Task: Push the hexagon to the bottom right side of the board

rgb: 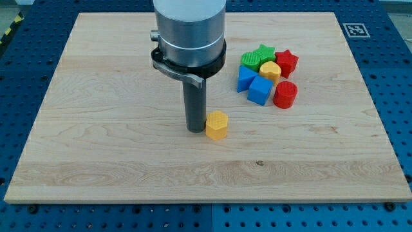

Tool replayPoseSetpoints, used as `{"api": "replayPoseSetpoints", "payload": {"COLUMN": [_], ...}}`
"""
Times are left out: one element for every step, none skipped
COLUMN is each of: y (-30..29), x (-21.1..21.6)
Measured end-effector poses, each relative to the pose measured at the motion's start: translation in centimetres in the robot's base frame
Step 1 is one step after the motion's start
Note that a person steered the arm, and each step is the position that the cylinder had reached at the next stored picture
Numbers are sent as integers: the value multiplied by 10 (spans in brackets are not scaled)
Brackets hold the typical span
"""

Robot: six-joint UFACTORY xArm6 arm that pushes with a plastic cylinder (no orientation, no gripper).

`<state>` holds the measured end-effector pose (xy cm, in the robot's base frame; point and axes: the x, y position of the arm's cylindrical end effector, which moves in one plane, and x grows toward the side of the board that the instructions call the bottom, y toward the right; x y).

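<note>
My arm comes down from the top edge of the frame, a little left of centre, as a broad grey metal cylinder with a darker band around its lower rim. Below it sits a black collar with a small lug sticking out on the view's left. From the collar a straight dark rod (195,106) drops vertically, narrower than the cylinder above. My tip (196,131) stands at the rod's lower end, just left of the frame's centre and slightly below the middle height. The rod looks upright, with no visible tilt to either side. Only this end section of the arm is in the frame.
</note>
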<state>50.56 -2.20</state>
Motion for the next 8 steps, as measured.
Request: {"api": "replayPoseSetpoints", "payload": {"y": [11,27,44,71,107,126,132,146], "x": [0,0,0,0,0,0,0,0]}}
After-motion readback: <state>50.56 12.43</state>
